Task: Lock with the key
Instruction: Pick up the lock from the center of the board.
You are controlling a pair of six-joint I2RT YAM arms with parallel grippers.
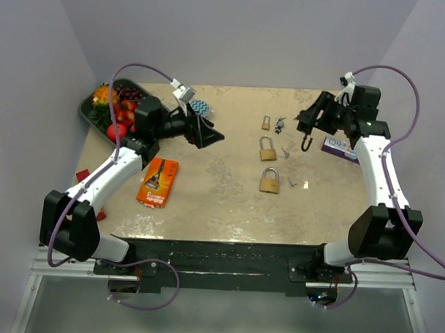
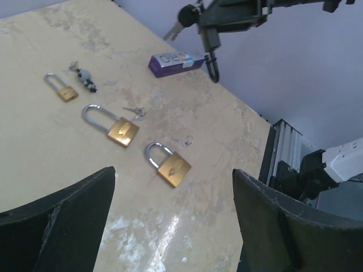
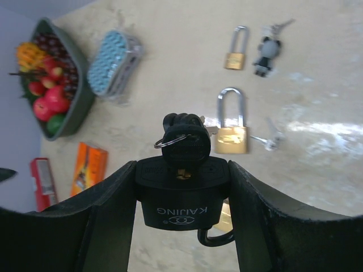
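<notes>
My right gripper (image 3: 182, 171) is shut on a black padlock (image 3: 182, 198), clamping its body from both sides above the table's far right. The black key (image 3: 184, 144) with its ring sits in the keyhole on top. The shackle (image 1: 306, 144) hangs below the body like a hook. My left gripper (image 2: 173, 221) stands open and empty over the left half of the table (image 1: 221, 203), pointing toward the padlock (image 2: 212, 56). Three brass padlocks lie mid-table: small (image 1: 266, 123), medium (image 1: 268, 148), large (image 1: 269, 180), with small loose keys (image 1: 286, 151) beside them.
A dark tray of fruit (image 1: 93, 111) stands at the back left. A blue-and-white packet (image 1: 200, 107) lies near my left gripper, an orange packet (image 1: 158, 181) below it. A purple box (image 1: 338, 149) lies under the right arm. A keyring charm (image 1: 281, 125) lies by the small padlock.
</notes>
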